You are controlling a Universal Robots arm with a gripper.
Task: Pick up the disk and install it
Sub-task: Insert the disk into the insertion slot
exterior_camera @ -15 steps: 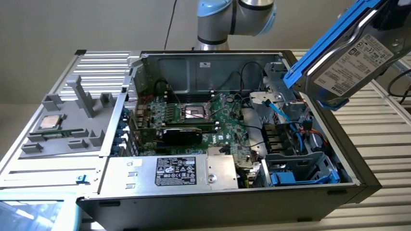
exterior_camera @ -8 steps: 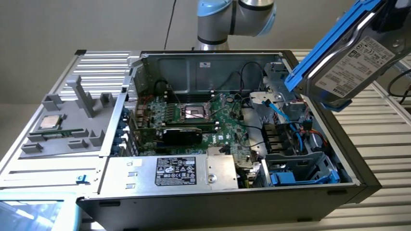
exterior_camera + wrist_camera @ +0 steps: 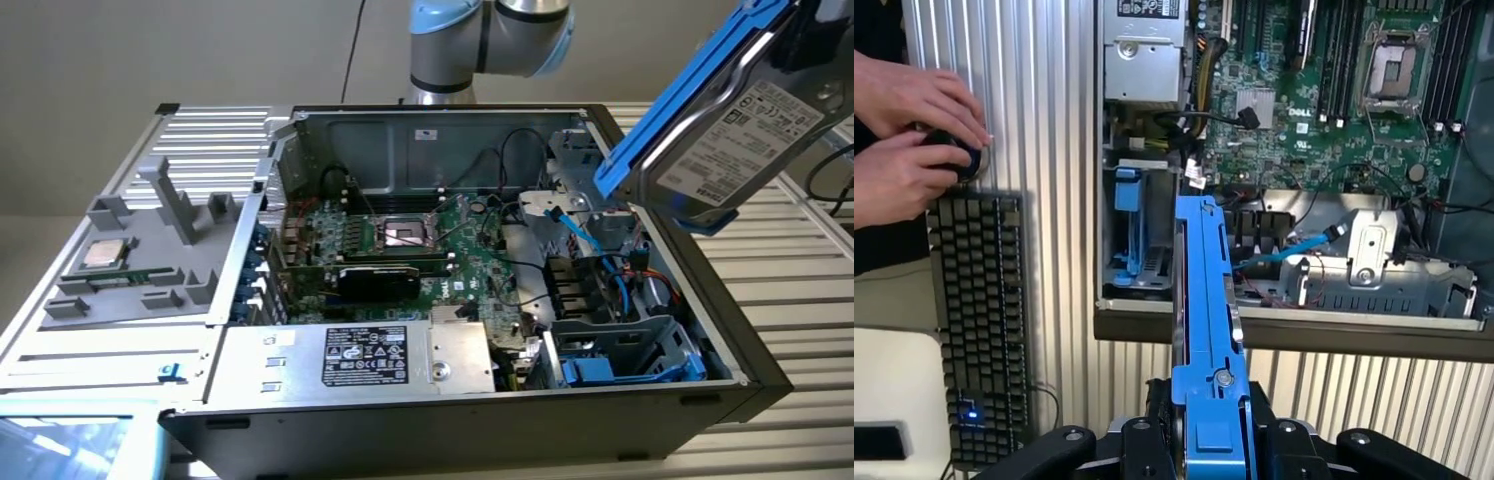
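Disk held aloft over the open computer case.

The disk [image 3: 742, 135] is a flat silver drive with a white printed label, edged by a blue plastic carrier frame. It hangs tilted above the computer case [image 3: 441, 430], at the exterior view's right. Its upper end is cut off and the label's print is too small to read. The gripper [image 3: 1206, 445] stands partway closed, clamped on the disk's blue frame.

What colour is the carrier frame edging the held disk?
Blue; the carrier frame on the disk shows best in the wrist view.
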